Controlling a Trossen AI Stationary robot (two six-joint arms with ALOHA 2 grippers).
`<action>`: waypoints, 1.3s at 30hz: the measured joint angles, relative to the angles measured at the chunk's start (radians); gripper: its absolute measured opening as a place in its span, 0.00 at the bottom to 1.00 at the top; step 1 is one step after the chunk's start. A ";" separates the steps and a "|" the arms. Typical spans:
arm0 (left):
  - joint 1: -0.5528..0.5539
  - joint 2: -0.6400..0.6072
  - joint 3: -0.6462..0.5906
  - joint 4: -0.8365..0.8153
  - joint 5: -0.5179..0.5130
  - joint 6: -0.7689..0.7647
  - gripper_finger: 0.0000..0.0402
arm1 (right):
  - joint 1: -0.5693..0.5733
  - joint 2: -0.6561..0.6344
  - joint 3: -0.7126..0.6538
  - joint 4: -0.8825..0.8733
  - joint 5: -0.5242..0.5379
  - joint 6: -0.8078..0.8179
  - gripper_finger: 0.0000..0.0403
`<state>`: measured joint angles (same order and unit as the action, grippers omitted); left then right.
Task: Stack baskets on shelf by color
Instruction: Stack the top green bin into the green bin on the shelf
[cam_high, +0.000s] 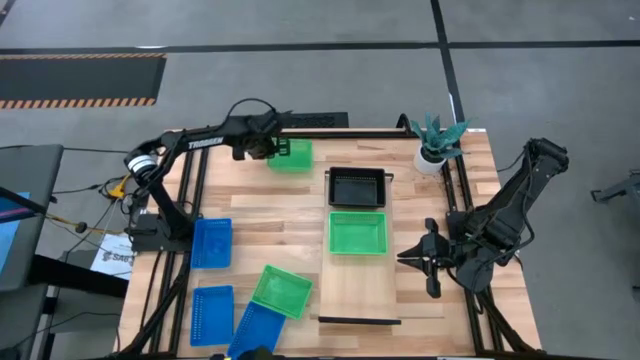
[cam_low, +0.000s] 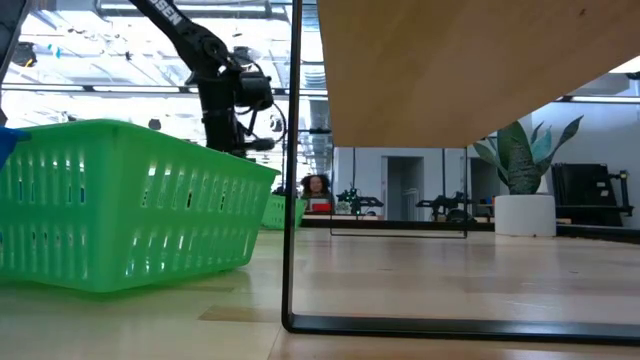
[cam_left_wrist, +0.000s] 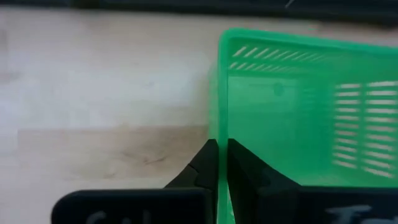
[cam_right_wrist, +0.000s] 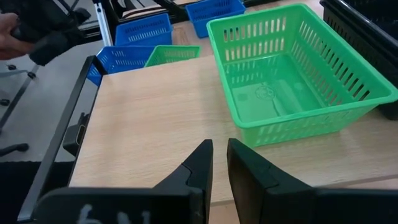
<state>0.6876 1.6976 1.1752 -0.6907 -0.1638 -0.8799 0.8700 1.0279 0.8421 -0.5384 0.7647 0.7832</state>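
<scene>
From above I see the wood-plank tabletop on a grey floor, a potted plant at its far right corner. The pale shelf runs down the middle and carries a black basket with a green basket just beside it. My left gripper is at the far edge, on the rim of another green basket. A third green basket lies tilted near three blue baskets on the left side. My right gripper waits beside the shelf's right edge.

At table height, a green basket fills the left foreground, the shelf's black rail stands in front, and a person shows far back in the room.

My left wrist camera shows the fingers pinching that green basket's wall.

My right wrist camera shows the fingers almost pressed together, gripping nothing, facing the green basket on the shelf.
</scene>
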 joint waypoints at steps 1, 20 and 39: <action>0.000 -0.013 0.012 -0.001 -0.003 0.002 0.00 | 0.000 0.000 0.000 -0.002 0.000 0.005 0.18; -0.200 -0.488 0.198 -0.027 -0.116 -0.007 0.00 | -0.030 0.000 0.000 -0.280 0.159 0.322 0.18; -0.949 -0.359 0.197 0.268 -0.435 -0.367 0.00 | -0.174 0.000 0.000 -0.529 0.154 0.473 0.18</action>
<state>-0.2615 1.3388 1.3724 -0.4230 -0.5991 -1.2468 0.6957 1.0275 0.8425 -1.0676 0.9188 1.2563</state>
